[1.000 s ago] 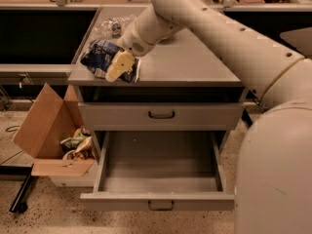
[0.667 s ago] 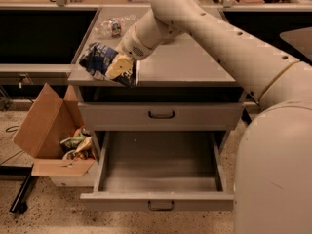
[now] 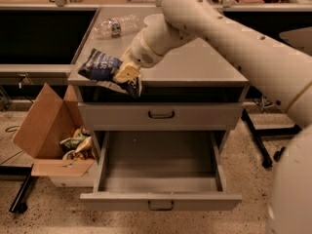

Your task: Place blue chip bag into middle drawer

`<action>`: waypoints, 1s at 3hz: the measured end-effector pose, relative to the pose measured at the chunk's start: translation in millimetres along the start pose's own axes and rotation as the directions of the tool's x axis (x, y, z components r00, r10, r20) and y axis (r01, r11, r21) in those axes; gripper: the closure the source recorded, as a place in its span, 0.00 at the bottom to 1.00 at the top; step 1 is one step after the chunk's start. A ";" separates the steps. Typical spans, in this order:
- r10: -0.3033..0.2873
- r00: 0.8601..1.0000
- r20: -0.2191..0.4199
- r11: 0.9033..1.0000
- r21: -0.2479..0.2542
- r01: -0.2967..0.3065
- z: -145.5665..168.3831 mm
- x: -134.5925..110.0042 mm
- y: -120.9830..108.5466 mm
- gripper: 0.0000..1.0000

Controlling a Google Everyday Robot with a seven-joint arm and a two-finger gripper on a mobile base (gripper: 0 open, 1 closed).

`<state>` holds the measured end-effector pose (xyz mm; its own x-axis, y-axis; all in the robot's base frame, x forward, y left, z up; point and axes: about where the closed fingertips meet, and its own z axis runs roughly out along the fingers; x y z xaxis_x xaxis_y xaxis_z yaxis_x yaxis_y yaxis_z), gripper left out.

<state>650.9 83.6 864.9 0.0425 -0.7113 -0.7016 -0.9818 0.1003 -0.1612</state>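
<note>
**Blue chip bag gripped at cabinet-top edge; middle drawer open, deposit pending.**

The middle drawer [image 3: 195, 201] stands pulled well out, so the opening step is judged complete; carrying the bag over, lowering it and releasing it are outstanding. The blue chip bag [image 3: 100, 66] is at the front-left edge of the cabinet top [image 3: 204, 62], overhanging it, above and left of the drawer cavity. Its long axis runs left-right, sloping down toward the right, with the free end pointing left. The gripper [image 3: 127, 74] is clamped on the bag's right end.
</note>
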 end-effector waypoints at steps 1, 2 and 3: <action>0.030 0.997 -0.076 0.999 -0.028 -0.032 -26.0 24.5 38.6 1.00; 0.087 0.979 -0.185 0.992 -0.078 -0.103 -35.9 59.5 80.1 1.00; 0.091 0.976 -0.195 0.990 -0.087 -0.110 -31.3 65.2 84.0 1.00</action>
<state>565.4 24.0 827.4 -0.0844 -0.8213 -0.5642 -0.9929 0.1172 -0.0220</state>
